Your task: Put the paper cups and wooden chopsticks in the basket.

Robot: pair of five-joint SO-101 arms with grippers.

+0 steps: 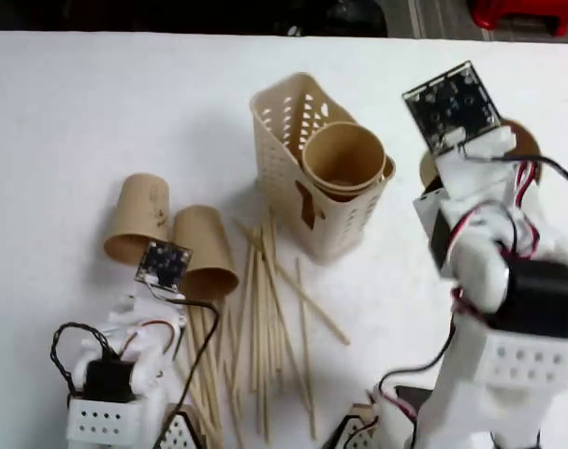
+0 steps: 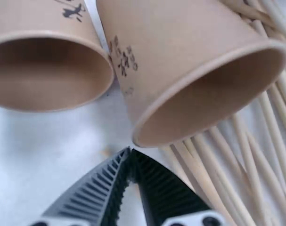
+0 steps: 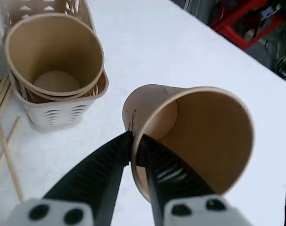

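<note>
- Centrally on the white tabletop (image 1: 96, 103) stands an upright beige perforated plastic basket (image 1: 282, 150). Nested brown paper cups (image 1: 344, 157) fill the end nearer the right arm, and the other end is open.
- The right gripper (image 3: 133, 143) has its fingers clamped on the rim of a tilted brown paper cup, the held cup (image 3: 204, 127). It sits near the basket, on the side away from the sticks, with bare tabletop around it. I cannot tell whether it rests on the surface.
- The left gripper (image 2: 132, 160) has its fingers closed together on nothing, tips just short of the rim of the nearer lying cup (image 2: 190, 80).
- A second lying cup (image 2: 44, 61) sits just beside that one, both on their sides with mouths toward the left arm.
- Pale wooden chopsticks (image 1: 265, 327) lie in a loose heap between the lying cups and the basket. Some run under the nearer cup's mouth, and the far ends come near the basket's foot, crowding that approach.
- The far stretch of tabletop is bare up to its edge, with a red plastic object (image 1: 522, 14) beyond it.
</note>
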